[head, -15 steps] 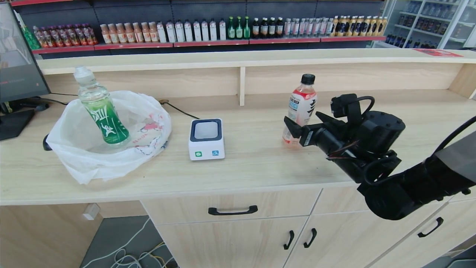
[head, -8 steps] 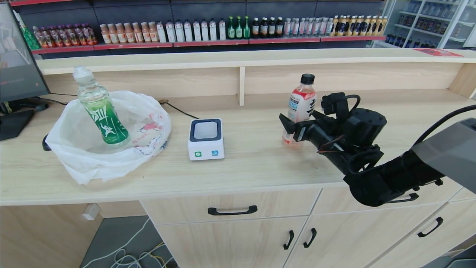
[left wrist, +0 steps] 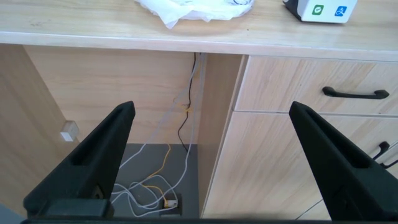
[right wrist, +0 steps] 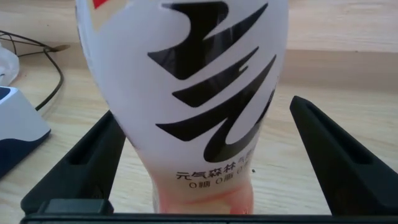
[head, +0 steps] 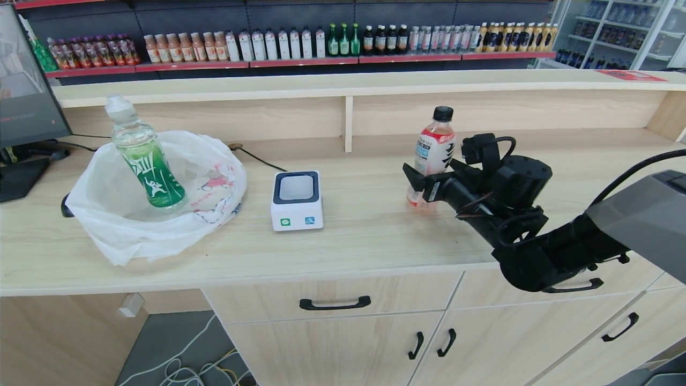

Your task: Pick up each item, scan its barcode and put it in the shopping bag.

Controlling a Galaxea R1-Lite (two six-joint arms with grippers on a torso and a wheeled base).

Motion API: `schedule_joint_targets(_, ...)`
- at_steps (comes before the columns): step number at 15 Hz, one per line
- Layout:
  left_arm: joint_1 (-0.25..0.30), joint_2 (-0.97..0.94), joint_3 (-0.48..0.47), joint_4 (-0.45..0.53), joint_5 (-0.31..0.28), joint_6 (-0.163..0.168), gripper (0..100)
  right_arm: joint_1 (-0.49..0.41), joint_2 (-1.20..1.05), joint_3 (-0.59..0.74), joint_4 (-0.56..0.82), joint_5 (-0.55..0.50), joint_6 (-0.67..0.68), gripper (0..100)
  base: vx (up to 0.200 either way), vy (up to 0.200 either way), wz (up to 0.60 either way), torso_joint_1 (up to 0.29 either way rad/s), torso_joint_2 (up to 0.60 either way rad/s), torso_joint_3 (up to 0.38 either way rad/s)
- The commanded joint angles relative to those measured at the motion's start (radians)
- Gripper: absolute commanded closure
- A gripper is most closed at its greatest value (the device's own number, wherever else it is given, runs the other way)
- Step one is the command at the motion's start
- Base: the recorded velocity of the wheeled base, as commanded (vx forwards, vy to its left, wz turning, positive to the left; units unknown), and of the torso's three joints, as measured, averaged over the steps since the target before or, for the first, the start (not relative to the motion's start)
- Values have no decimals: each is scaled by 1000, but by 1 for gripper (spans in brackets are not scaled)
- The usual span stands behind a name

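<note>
A pink drink bottle (head: 435, 145) with a black cap stands upright on the wooden counter (head: 364, 236), right of the white scanner (head: 297, 200). My right gripper (head: 433, 172) is open and straddles the bottle's lower half. In the right wrist view the bottle (right wrist: 193, 106) stands between the two fingers of the right gripper (right wrist: 205, 168), with a small gap on one side. A green-labelled bottle (head: 144, 158) stands inside the white shopping bag (head: 107, 220) at the left. My left gripper (left wrist: 208, 168) hangs open below the counter's front edge, facing the cabinet; the bag (left wrist: 193, 9) and scanner (left wrist: 320, 9) lie above it.
A monitor (head: 27, 102) stands at the counter's far left. A black cable (head: 257, 156) runs behind the scanner. A raised shelf (head: 348, 86) with a divider borders the back of the counter. Drawers with black handles (head: 335, 304) sit under the front edge.
My right arm has moved forward and to the left, bringing its open fingers around the pink bottle. Over the last half second it barely shifted. The bottles, bag and scanner stayed put.
</note>
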Motion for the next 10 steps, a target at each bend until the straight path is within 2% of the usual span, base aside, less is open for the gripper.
schedule_joint_targets(1, 1, 0, 0, 0, 1, -1, 0, -2, 4, -14, -1, 0, 0, 0, 0, 0, 0, 0, 0, 0)
schedule_joint_targets(2, 1, 0, 0, 0, 1, -1, 0, -1, 8, -17, -1, 0, 0, 100, 0, 0, 0, 0, 0, 0)
schedule_joint_targets(10, 1, 0, 0, 0, 1, -1, 0, 7, -12, -35, 2, -7, -6, 100, 0, 0, 0, 0, 0, 0)
